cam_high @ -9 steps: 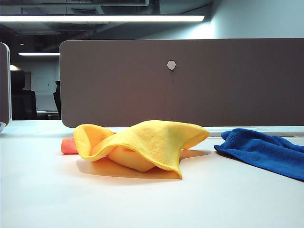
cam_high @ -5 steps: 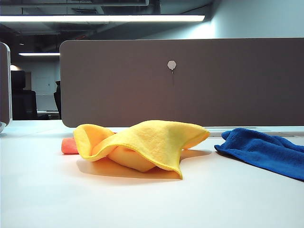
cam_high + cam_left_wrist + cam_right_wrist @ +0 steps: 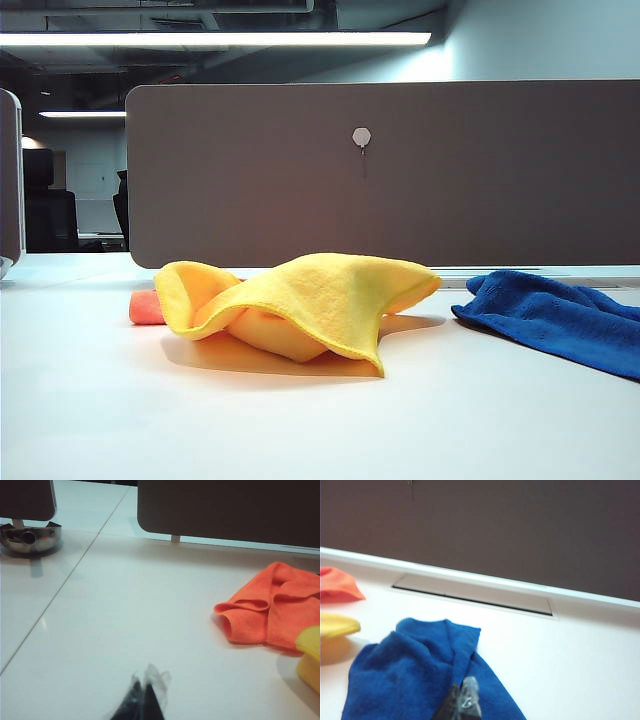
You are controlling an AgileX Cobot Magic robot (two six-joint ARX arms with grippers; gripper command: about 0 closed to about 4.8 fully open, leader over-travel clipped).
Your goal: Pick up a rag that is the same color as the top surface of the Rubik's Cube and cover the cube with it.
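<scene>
The yellow rag (image 3: 300,300) lies draped in a tented heap over something hidden, likely the cube, so the covering looks done. It sits between the orange cloth (image 3: 272,607) and the blue cloth (image 3: 420,675). The left gripper (image 3: 144,702) and right gripper (image 3: 462,705) are both pinched closed, empty, apart from the rag.

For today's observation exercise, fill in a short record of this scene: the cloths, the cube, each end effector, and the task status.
yellow rag: draped in a mound at mid-table
Rubik's Cube: not visible; presumably under the yellow rag
orange cloth: crumpled, beside the yellow rag
blue cloth: lying apart on the right
left end effector: shut, empty, above bare table
right end effector: shut, empty, over the blue cloth
task status: cube appears covered
</scene>
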